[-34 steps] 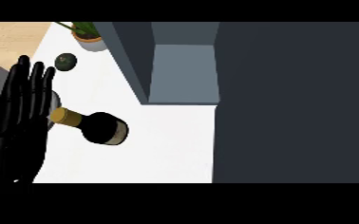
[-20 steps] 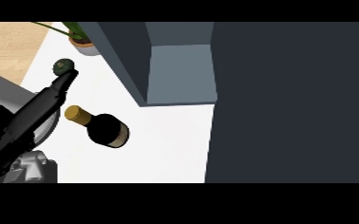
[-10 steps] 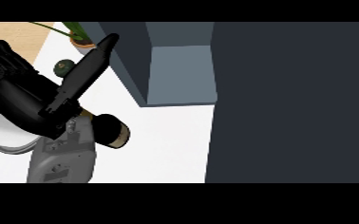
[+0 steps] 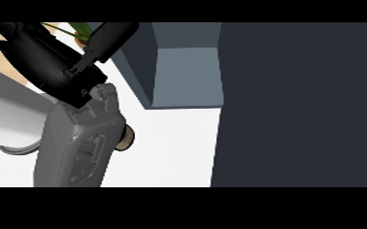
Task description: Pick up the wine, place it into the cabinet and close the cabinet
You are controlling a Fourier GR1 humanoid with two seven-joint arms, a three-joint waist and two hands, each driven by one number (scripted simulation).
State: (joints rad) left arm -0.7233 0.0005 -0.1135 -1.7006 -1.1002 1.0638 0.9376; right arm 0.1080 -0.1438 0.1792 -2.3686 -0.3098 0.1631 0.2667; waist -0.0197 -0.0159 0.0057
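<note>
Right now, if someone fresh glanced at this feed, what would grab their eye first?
A grey forearm fills the view's left, ending in a black robot hand stretched up toward the plant at the top left. To its right stands the grey cabinet, its inside open to view. The wine is almost hidden; only a sliver peeks from beside the forearm.

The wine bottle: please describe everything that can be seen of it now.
Only a small part of the wine bottle shows: a rounded brown-tan edge with a dark rim, standing on the white counter. The grey forearm covers the rest. Whether the arm touches it cannot be told.
</note>
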